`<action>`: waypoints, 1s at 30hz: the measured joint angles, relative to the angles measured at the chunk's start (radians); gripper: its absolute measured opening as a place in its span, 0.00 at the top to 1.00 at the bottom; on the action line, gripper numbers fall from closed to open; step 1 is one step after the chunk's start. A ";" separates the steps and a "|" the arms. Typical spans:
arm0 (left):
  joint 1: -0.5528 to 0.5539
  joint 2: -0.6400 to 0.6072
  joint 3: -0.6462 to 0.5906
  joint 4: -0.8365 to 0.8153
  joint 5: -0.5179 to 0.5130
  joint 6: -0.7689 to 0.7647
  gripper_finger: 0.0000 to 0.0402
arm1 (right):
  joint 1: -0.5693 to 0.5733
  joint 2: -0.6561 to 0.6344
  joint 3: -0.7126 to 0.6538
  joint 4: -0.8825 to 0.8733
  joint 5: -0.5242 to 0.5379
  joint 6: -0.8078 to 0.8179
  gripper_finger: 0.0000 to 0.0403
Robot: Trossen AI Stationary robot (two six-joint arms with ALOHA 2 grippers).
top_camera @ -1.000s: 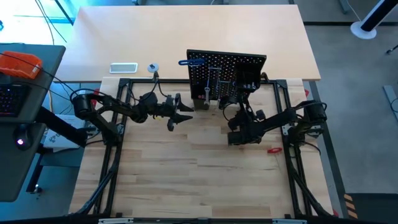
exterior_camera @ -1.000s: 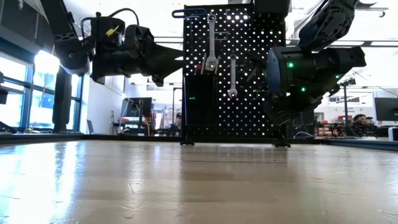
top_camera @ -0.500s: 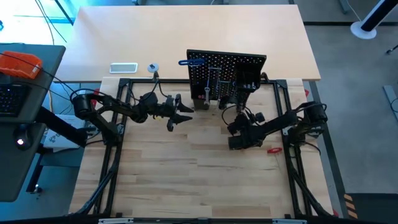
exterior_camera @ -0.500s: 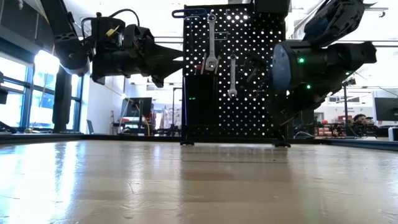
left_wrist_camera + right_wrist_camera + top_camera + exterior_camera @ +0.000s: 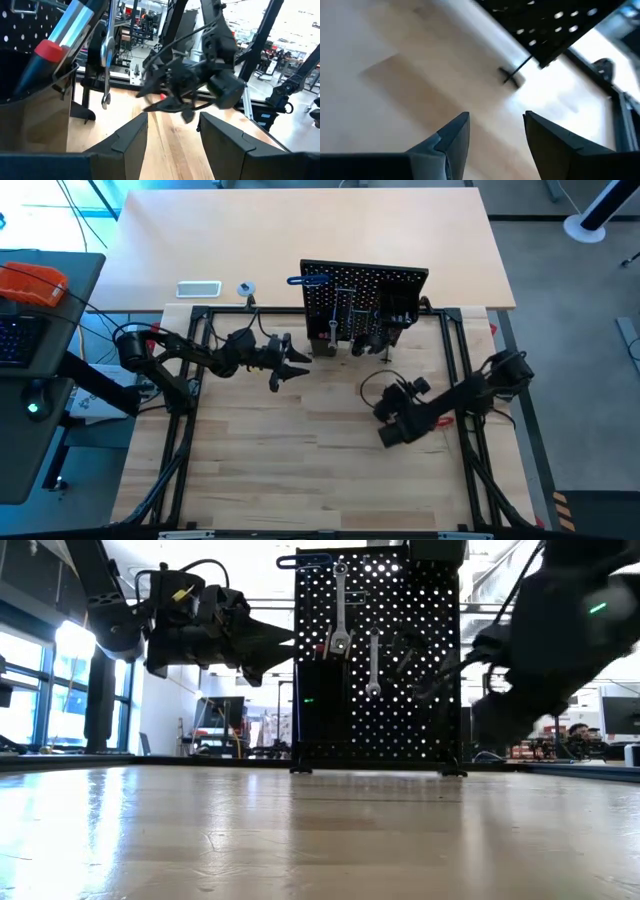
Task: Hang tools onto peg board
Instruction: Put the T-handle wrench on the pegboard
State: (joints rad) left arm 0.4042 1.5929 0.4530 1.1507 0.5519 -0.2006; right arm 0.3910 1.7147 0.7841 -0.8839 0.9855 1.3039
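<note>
The black peg board (image 5: 365, 298) stands upright at the table's far middle, also in the low view (image 5: 400, 650). On it hang a blue-handled bent key (image 5: 305, 560) and two silver wrenches (image 5: 341, 610) (image 5: 374, 665). Its black bin (image 5: 30, 105) holds a red-capped tool. My left gripper (image 5: 300, 362) hovers open and empty, left of the board, fingers (image 5: 172, 116) pointing right. My right gripper (image 5: 393, 390) is open and empty over the table in front of the board; its wrist view (image 5: 496, 117) shows bare wood and the board's foot.
A white tray (image 5: 198, 289) and a small tape roll (image 5: 245, 289) lie on the far table, left of the board. A black frame (image 5: 190, 380) runs around the work table. The near half of the wooden table is bare.
My right gripper has drawn back from the peg board toward the table's near edge, open and empty.
</note>
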 joint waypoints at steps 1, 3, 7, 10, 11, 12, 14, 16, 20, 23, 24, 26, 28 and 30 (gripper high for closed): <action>-0.001 0.000 0.000 -0.002 0.000 0.001 0.57 | 0.023 -0.010 0.000 -0.007 -0.023 0.000 0.54; -0.003 0.000 0.000 -0.008 0.000 0.001 0.57 | 0.063 -0.035 0.000 -0.027 -0.086 -0.001 0.54; -0.022 0.000 0.000 -0.021 0.000 0.002 0.57 | 0.128 -0.109 0.001 -0.108 -0.278 -0.002 0.54; -0.042 0.000 0.000 -0.033 -0.001 0.005 0.57 | 0.163 -0.171 0.001 -0.187 -0.475 -0.002 0.54; -0.051 0.000 0.000 -0.041 -0.002 0.011 0.57 | 0.176 -0.190 0.001 -0.206 -0.531 -0.002 0.54; -0.061 0.000 0.000 -0.049 -0.005 0.020 0.57 | 0.188 -0.208 0.001 -0.219 -0.585 -0.002 0.54; -0.082 0.000 0.000 -0.057 -0.011 0.033 0.57 | 0.214 -0.239 0.001 -0.248 -0.657 0.001 0.54; -0.104 0.000 0.000 -0.058 -0.012 0.042 0.57 | 0.238 -0.264 0.001 -0.277 -0.716 0.011 0.54; -0.151 0.000 0.000 -0.063 -0.012 0.055 0.57 | 0.275 -0.285 0.001 -0.368 -0.824 0.044 0.54; -0.187 0.000 0.000 -0.080 -0.017 0.076 0.57 | 0.289 -0.291 -0.016 -0.397 -0.898 0.050 0.54; -0.198 0.000 0.000 -0.088 -0.023 0.082 0.57 | 0.290 -0.296 -0.029 -0.395 -0.916 0.049 0.54; -0.218 0.000 0.000 -0.099 -0.032 0.093 0.57 | 0.285 -0.308 -0.061 -0.363 -0.944 0.045 0.54; -0.236 0.000 0.000 -0.117 -0.055 0.110 0.57 | 0.277 -0.314 -0.079 -0.342 -0.943 0.043 0.54; -0.252 0.000 0.000 -0.124 -0.064 0.117 0.57 | 0.274 -0.319 -0.073 -0.341 -0.934 0.047 0.54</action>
State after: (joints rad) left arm 0.1525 1.5932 0.4530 1.0268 0.4877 -0.0834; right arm 0.6655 1.3960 0.7113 -1.2253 0.0517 1.3510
